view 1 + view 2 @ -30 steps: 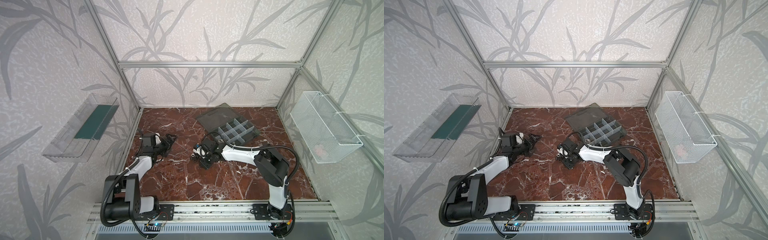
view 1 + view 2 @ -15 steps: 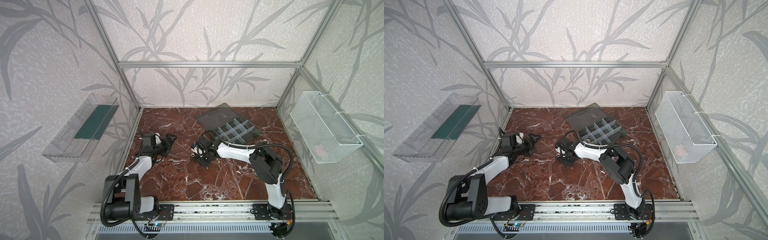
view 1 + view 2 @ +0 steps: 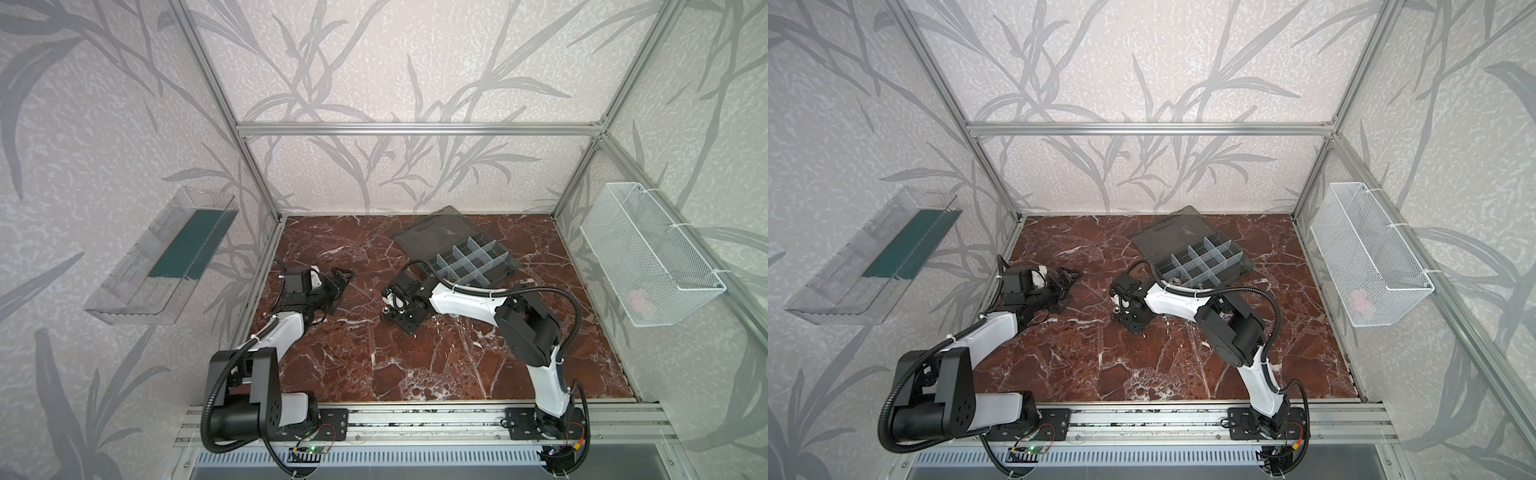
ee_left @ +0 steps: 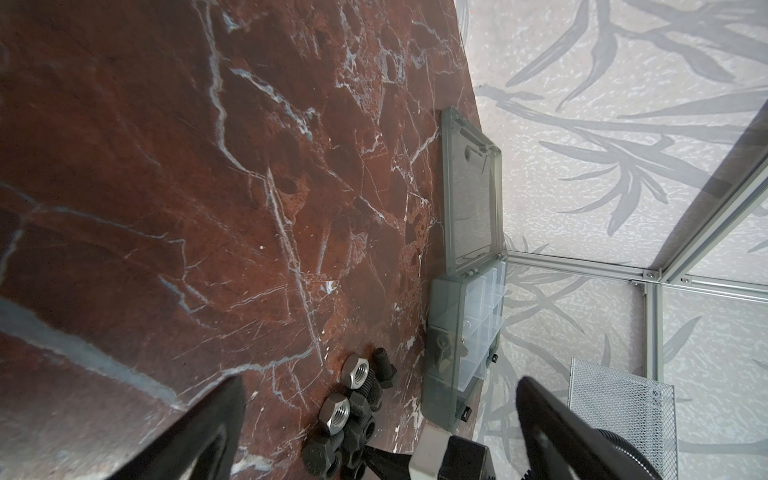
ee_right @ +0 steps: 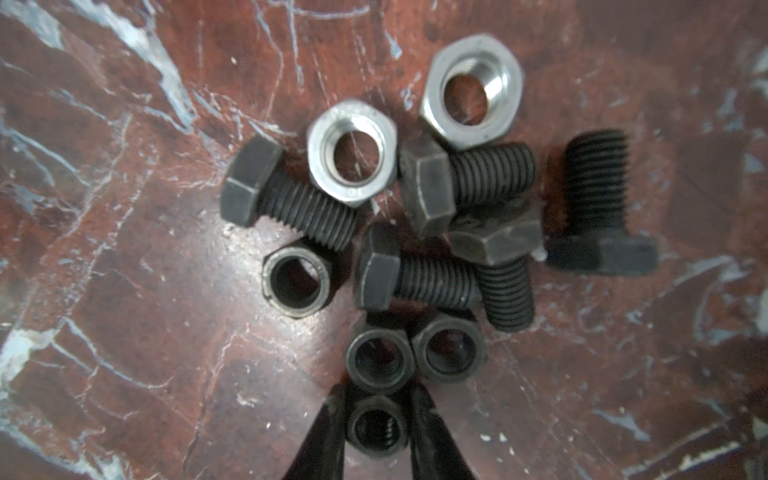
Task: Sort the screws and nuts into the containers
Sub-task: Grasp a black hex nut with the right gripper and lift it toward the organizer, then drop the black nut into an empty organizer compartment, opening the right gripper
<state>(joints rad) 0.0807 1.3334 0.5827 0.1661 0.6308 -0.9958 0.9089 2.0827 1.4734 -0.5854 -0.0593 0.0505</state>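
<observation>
Between the fingers of the right end effector [image 5: 377, 395] sits one dark nut [image 5: 376, 428], gripped; just past its tips on the bench [image 5: 124, 291] lie three more dark nuts [image 5: 296, 282], two silver nuts [image 5: 351, 151] and five black screws [image 5: 291, 199]. Well apart, the left end effector [image 3: 341, 277] gapes wide.

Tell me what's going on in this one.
The right end effector is shut on a black nut at the edge of the pile of screws and nuts on the marble table. The left end effector hangs open off to the side, holding nothing. The organiser box lies open beyond the pile; the nut is not yet in it.
</observation>
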